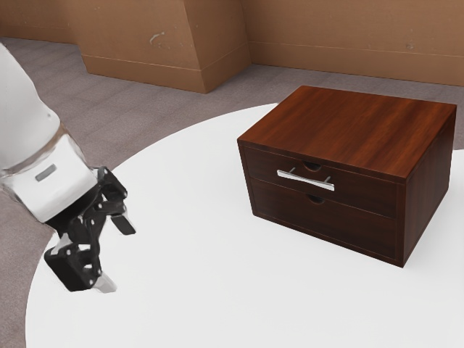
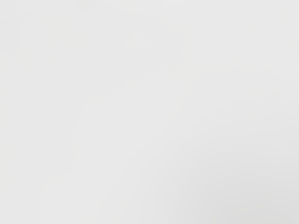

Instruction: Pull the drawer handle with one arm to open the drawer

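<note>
black hand [image 1: 114,254] gapes wide, empty, over white table [image 1: 217,290].

Bare simulated room, brown walls [image 1: 348,29], grey carpet [image 1: 109,116]

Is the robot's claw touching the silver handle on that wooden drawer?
No, the gripper hangs above the white table, well apart from the handle on the upper drawer.

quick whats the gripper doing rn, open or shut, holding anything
Gripper: open, holding nothing, over the table and well short of the handle.
</note>
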Controlling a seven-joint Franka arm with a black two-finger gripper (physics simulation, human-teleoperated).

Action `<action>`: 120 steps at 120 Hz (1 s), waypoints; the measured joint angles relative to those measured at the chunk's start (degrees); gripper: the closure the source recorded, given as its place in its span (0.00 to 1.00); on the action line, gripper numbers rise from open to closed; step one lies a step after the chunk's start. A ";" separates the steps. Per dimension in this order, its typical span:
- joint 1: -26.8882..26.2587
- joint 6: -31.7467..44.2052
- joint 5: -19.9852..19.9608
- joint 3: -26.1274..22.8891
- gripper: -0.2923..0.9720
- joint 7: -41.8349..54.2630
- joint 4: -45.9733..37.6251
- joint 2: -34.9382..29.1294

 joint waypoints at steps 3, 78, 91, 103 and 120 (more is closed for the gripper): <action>-0.38 0.79 -0.10 -0.15 0.23 2.34 0.01 0.86; 1.81 27.47 -4.65 -1.60 0.23 30.86 12.76 30.05; 1.42 28.72 -4.71 -1.66 0.23 32.61 15.35 33.21; 1.29 29.65 -4.56 -1.50 0.23 33.96 15.86 35.09; 1.53 32.62 -4.21 -1.25 0.23 35.45 15.68 36.14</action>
